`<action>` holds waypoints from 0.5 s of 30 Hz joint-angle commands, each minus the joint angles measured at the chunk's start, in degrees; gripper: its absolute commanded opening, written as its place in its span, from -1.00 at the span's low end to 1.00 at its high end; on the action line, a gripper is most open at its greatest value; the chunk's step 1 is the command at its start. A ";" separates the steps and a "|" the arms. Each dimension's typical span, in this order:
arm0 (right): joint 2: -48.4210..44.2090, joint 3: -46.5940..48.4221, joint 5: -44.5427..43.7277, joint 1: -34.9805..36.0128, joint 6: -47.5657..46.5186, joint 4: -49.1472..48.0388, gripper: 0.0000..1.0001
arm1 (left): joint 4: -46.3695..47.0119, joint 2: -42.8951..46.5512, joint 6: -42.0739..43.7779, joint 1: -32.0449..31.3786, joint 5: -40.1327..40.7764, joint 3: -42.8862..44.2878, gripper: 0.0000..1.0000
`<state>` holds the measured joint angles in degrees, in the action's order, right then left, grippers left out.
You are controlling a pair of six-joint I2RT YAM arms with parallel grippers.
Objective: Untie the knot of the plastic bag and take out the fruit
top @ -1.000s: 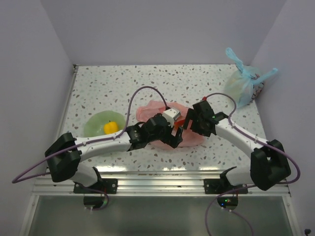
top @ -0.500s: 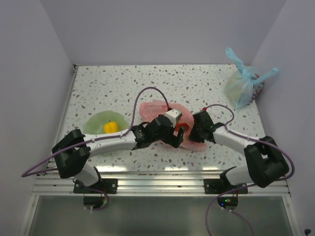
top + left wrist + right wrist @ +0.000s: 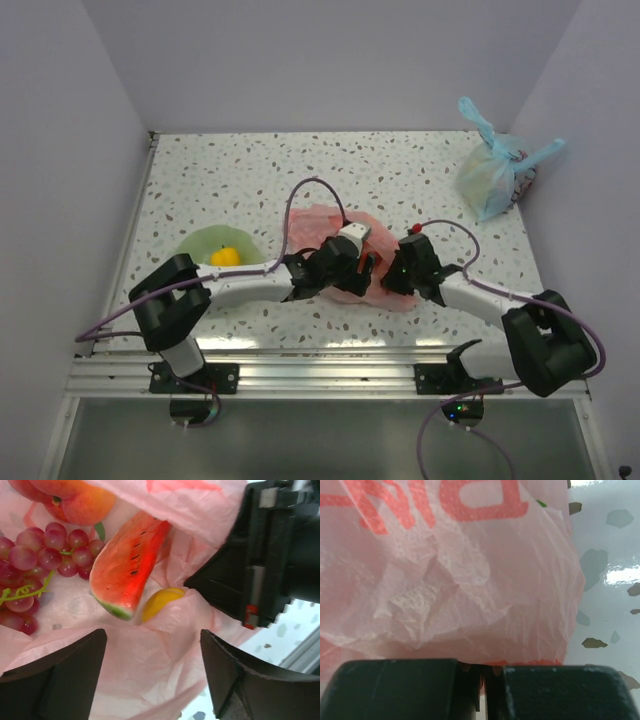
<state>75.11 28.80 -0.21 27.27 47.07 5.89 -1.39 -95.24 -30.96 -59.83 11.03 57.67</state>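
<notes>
Converging at mid-table, your two arms meet over the pink plastic bag in the overhead view. The left gripper reaches into its near side, and the right gripper presses in just beside it. A green bowl to the left holds one round yellow fruit. A blue bag sits well apart at the far right corner. A knot is visible, and the bag's mouth looks tied shut.

From the left wrist, your fingers stand wide apart with nothing held, loose film lying slack between them. Beyond lie a watermelon slice, a grape cluster, a peach and a small yellow piece tucked under the slice.

From the right wrist, the pads are closed together with a sliver of film apparently caught in the seam. The printed bag wall bulges right above them.

Expect the film to be thin, slick and easy to tear, so pin it by a bunched edge. The slice looks light, rigid and smooth; take it across its thick middle, clear of the film.
</notes>
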 commanded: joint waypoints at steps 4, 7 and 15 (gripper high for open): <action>-2.95 -1.37 3.72 0.07 -0.49 -2.72 -1.00 | 0.50 -3.19 -2.69 -0.37 -0.65 -1.23 0.16; -3.04 -1.55 4.60 0.07 0.21 -4.65 -1.00 | 3.58 -3.11 -4.28 -0.37 -3.20 -5.97 -0.26; 0.12 0.73 5.13 0.07 1.18 -9.06 -1.00 | 3.14 0.57 -3.41 -0.46 -4.53 -11.17 -0.69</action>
<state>74.19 27.64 3.38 27.27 47.40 0.82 6.94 -94.85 -34.94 -60.03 7.18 50.85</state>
